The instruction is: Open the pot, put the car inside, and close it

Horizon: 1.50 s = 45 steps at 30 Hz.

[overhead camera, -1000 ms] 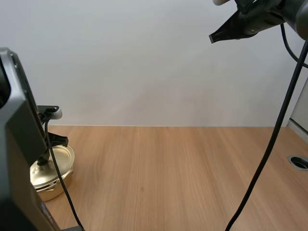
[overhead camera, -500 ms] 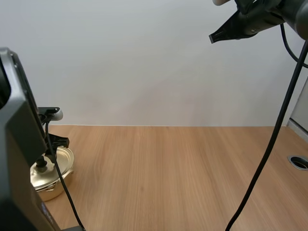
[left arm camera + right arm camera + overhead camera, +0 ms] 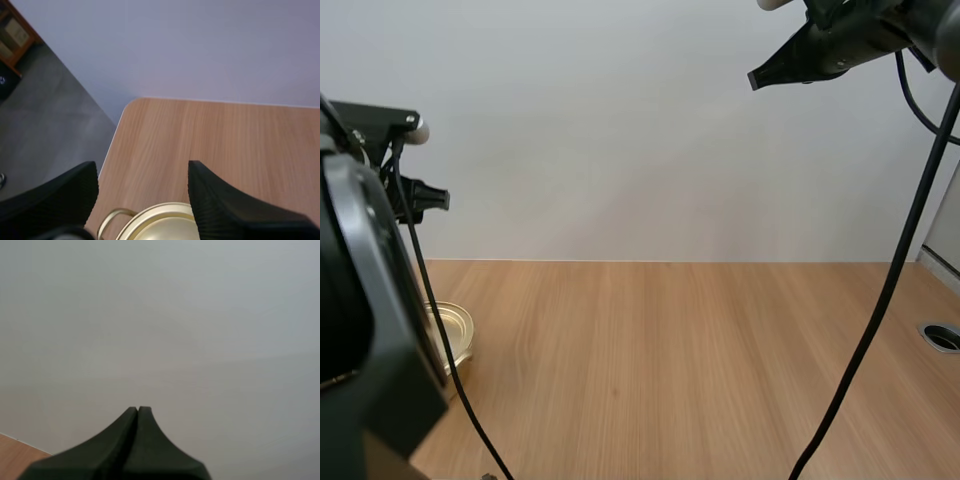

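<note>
A gold pot with its lid on stands at the table's left edge, partly hidden behind my left arm. My left gripper hangs well above it, against the wall. In the left wrist view its fingers stand wide apart with nothing between them, and the gold lid and a side handle lie below them. My right gripper is raised high at the back right, far from the pot. Its fingers lie together as one dark wedge facing the wall.
The wooden table stretches to the right of the pot. A round cable hole sits near its right edge. The table's rounded far-left corner lies close beyond the pot, with grey floor past it.
My left gripper has let go of the lid's knob and risen from the pot to high above it. The lid stays on the pot. The right arm has barely moved.
</note>
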Available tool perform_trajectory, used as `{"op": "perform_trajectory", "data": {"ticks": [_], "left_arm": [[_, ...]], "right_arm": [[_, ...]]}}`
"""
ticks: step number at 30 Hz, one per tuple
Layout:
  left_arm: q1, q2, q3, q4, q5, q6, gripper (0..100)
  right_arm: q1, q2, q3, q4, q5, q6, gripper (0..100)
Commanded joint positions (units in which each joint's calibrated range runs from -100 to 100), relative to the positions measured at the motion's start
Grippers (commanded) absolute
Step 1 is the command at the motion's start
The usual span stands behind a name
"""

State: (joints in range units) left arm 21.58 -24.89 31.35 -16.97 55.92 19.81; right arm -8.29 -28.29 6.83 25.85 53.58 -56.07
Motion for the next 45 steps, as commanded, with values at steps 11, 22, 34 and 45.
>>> {"op": "perform_trajectory", "data": {"ticks": [11,22,34,45], "left_arm": [[-10.64,-20.00,-0.03,-41.51,6.86,15.86,87],[-11.33,-42.48,5.82,-37.80,18.60,9.45,87],[-9.40,-52.74,19.41,-28.82,20.65,9.11,87],[-14.02,-58.70,19.26,-9.48,2.36,-10.64,87]], "right_arm": [[-0.03,1.69,0.06,3.08,0.63,-3.37,0],[-0.03,0.40,3.38,11.68,3.22,-6.73,0],[-0.03,-2.82,16.22,18.87,-7.35,-17.40,0],[-0.03,-10.36,34.32,39.38,-12.02,-36.09,0]]}}
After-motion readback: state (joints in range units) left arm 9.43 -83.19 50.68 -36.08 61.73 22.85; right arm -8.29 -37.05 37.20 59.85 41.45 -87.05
